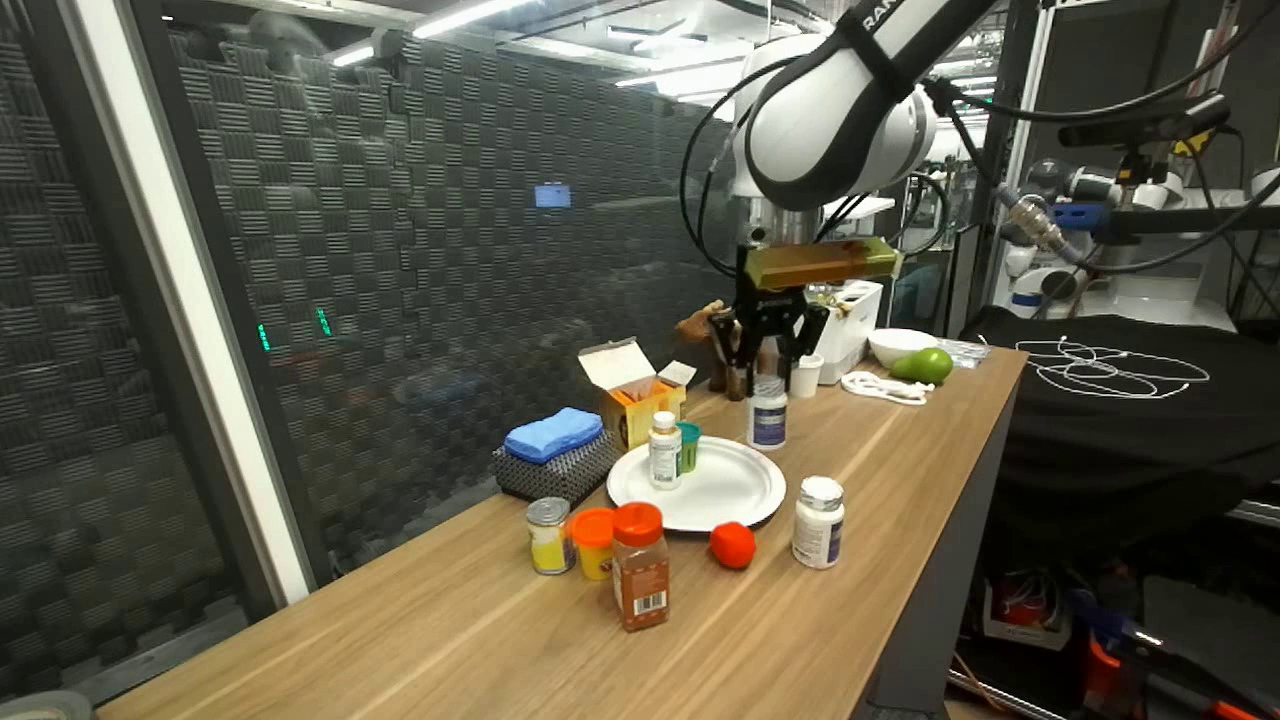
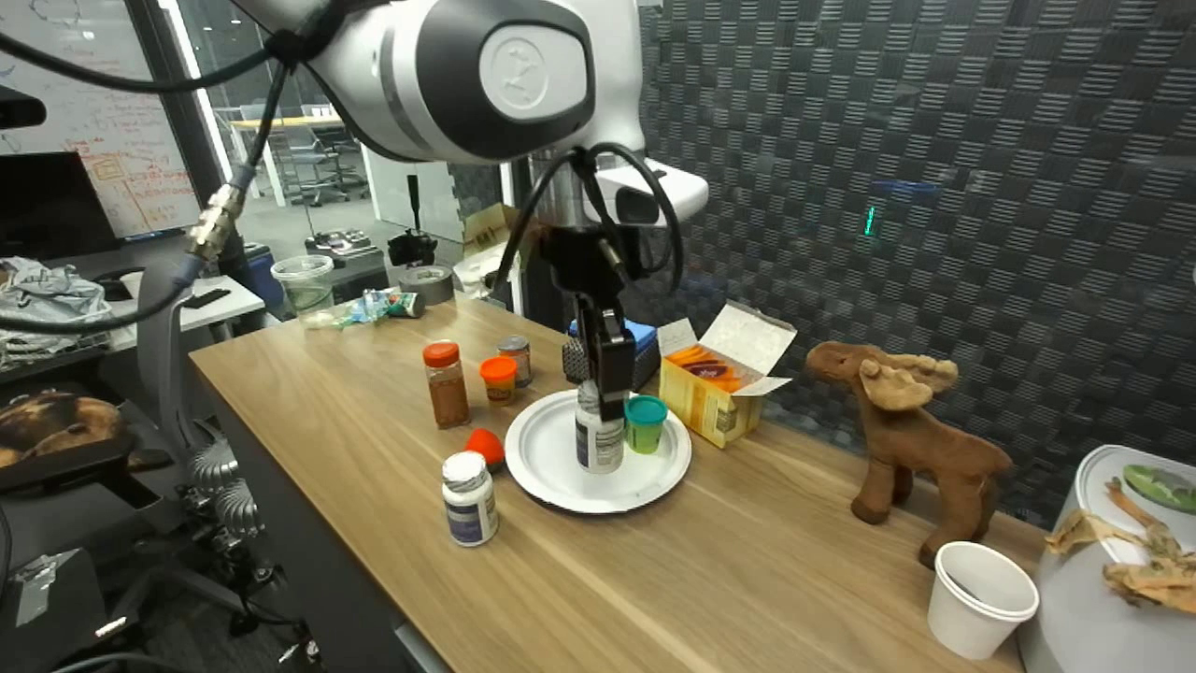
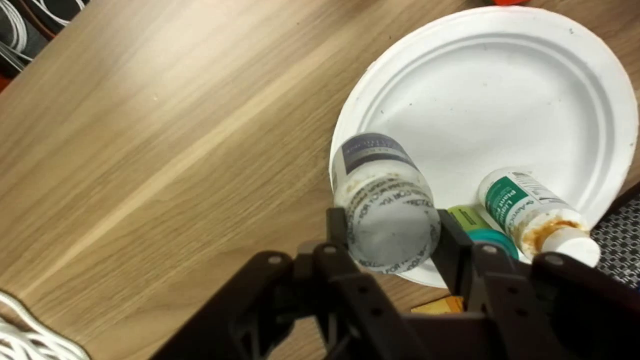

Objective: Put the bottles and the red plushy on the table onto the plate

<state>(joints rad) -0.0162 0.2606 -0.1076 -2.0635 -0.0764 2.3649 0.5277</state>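
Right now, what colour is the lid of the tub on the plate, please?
The lid is teal, clearest in an exterior view.

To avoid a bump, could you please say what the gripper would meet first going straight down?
The gripper holds a white bottle, which would likely meet the plate's rim first; depth is unclear.

From my end I see the wooden table [image 1: 740, 640] carrying the plate [image 1: 735, 485], red plushy [image 1: 733, 545], white bottle [image 1: 818, 525], red-capped bottle [image 1: 641, 572], can [image 1: 549, 546], yellow box [image 2: 693, 402] and brown plush moose [image 2: 927, 453]
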